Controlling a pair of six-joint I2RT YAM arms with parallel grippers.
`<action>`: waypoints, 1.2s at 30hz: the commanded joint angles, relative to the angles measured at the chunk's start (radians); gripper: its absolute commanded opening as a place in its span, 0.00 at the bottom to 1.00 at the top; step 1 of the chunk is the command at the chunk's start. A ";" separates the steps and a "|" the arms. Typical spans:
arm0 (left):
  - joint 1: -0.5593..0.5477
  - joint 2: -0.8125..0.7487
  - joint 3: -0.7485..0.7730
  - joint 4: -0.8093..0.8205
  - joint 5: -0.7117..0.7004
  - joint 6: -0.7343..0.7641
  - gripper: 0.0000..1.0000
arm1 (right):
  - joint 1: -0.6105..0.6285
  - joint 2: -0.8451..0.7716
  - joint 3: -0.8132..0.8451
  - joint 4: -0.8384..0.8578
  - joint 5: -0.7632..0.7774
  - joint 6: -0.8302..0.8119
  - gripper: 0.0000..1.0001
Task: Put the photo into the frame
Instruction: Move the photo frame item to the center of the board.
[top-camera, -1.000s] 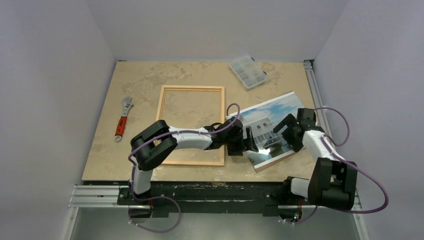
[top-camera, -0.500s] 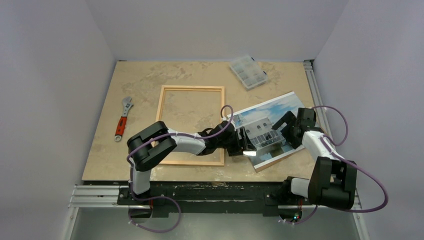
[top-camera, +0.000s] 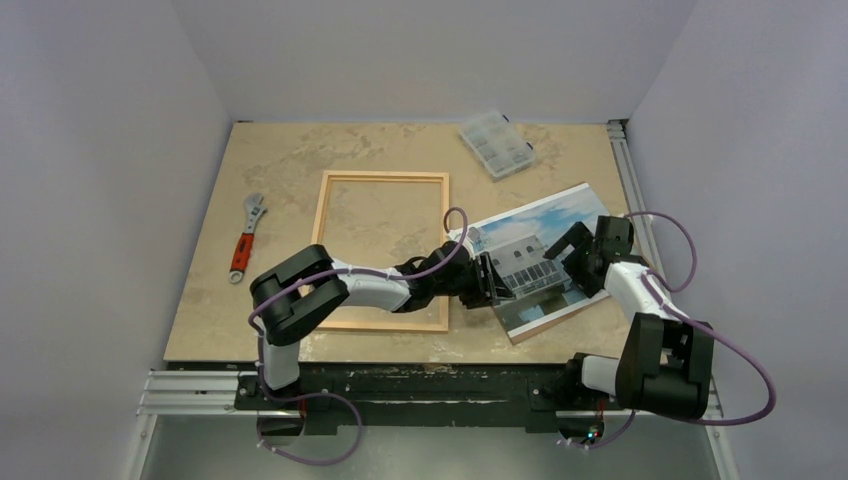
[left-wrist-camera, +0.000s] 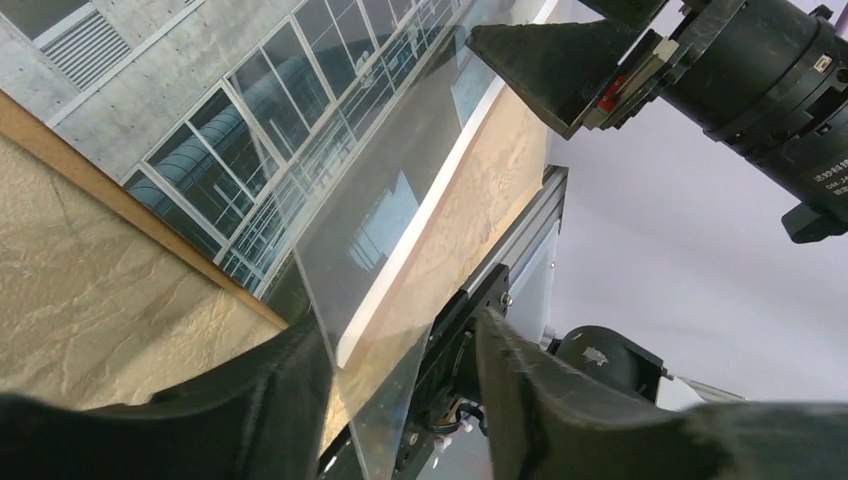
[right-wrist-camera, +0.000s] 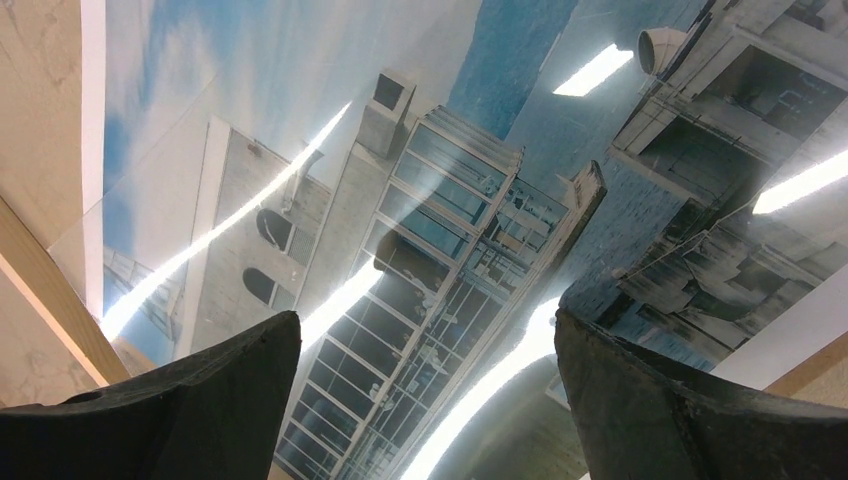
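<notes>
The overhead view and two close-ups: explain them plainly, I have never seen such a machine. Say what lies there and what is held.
Two robot arms are bolted at the table's near edge. The wide view looks down from above; each close-up comes from a camera on one wrist. On the table lie the frame, a wrench, a clear parts box, and the photo on a brown board. The left gripper sits at the photo's edge, fingers apart around a raised clear sheet. The right gripper hangs open over the photo. Nothing looks clamped.
</notes>
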 joint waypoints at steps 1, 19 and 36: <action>-0.009 0.005 0.022 0.080 -0.015 -0.041 0.43 | 0.005 0.048 -0.066 -0.069 -0.075 -0.009 0.97; 0.034 -0.159 -0.040 -0.112 -0.142 0.052 0.00 | 0.005 -0.148 0.030 -0.117 -0.249 -0.123 0.99; 0.190 -0.785 -0.340 -0.568 -0.339 0.227 0.00 | 0.008 -0.182 0.075 -0.116 -0.399 -0.198 0.98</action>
